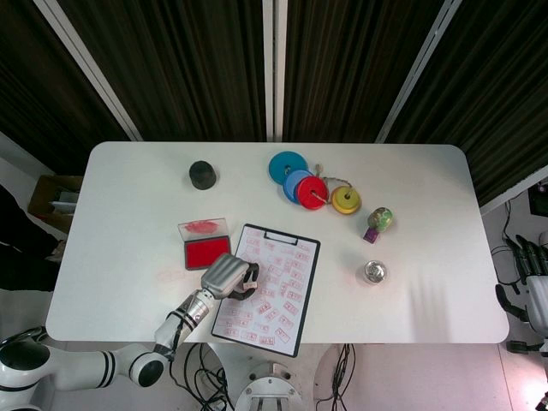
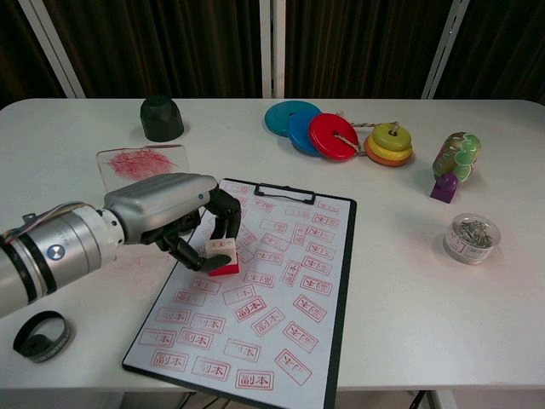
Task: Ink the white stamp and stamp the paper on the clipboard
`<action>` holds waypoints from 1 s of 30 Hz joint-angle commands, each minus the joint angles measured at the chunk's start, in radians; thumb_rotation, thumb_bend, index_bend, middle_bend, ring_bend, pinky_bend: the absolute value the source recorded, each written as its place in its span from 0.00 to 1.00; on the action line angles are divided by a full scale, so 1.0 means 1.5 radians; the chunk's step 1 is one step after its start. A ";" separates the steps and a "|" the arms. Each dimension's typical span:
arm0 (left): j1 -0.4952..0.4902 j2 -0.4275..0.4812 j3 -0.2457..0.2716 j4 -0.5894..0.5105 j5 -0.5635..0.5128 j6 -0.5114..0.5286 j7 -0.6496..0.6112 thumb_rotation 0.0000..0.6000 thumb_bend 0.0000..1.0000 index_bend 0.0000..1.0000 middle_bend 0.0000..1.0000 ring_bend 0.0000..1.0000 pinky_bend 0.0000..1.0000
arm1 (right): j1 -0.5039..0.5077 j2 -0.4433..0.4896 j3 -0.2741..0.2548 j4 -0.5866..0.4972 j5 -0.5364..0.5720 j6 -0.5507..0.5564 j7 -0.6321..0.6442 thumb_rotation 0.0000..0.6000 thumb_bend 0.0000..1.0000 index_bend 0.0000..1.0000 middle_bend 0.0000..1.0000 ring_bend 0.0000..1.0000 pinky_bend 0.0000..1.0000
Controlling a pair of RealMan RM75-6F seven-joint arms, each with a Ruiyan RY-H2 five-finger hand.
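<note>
My left hand (image 2: 167,218) holds the white stamp (image 2: 220,254) between thumb and fingers over the upper left of the paper (image 2: 281,315) on the clipboard (image 2: 342,281). The stamp is slightly tilted, with its red base at the paper's surface; I cannot tell how firmly it bears down. Several red imprints cover the sheet. In the head view the left hand (image 1: 228,276) lies on the clipboard's (image 1: 301,300) left edge, just below the red ink pad (image 1: 206,253). My right hand (image 1: 529,278) hangs off the table's right side, fingers apart and holding nothing.
The pad's clear lid (image 2: 140,160) with red smears lies behind my left hand. A black dome (image 2: 161,118) sits at the back left, coloured discs on a string (image 2: 334,135) at the back middle, a green-and-purple toy (image 2: 454,162) and a clip jar (image 2: 472,238) on the right. A black band (image 2: 40,334) lies front left.
</note>
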 commanded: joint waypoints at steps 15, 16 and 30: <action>-0.001 -0.002 0.000 0.015 0.003 -0.004 -0.014 1.00 0.44 0.71 0.72 1.00 1.00 | -0.001 0.002 -0.001 -0.004 -0.003 0.001 -0.003 1.00 0.32 0.00 0.00 0.00 0.00; -0.001 -0.002 0.000 0.016 0.002 -0.006 -0.014 1.00 0.44 0.71 0.72 1.00 1.00 | -0.001 0.003 -0.001 -0.005 -0.003 0.001 -0.003 1.00 0.32 0.00 0.00 0.00 0.00; 0.001 0.058 -0.023 -0.090 0.027 0.032 -0.017 1.00 0.44 0.71 0.72 1.00 1.00 | -0.004 0.007 0.002 -0.011 -0.006 0.012 -0.002 1.00 0.32 0.00 0.00 0.00 0.00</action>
